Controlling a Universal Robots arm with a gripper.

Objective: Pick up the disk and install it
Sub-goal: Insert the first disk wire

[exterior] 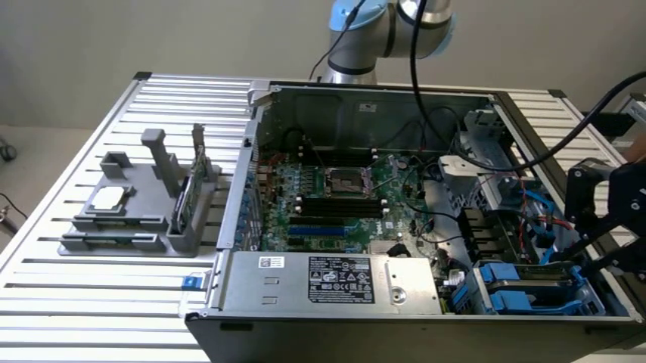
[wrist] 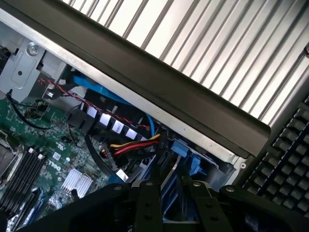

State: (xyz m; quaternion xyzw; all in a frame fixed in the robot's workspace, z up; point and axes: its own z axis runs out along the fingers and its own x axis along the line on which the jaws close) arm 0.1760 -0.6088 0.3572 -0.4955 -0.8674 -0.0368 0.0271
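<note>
The disk sits in its blue carrier in the bay at the case's near corner, on the exterior view's right. The gripper is at its edge; whether it grips, I cannot tell.

even bright light; glare on the slatted table, computer case interior dimmer.
</note>
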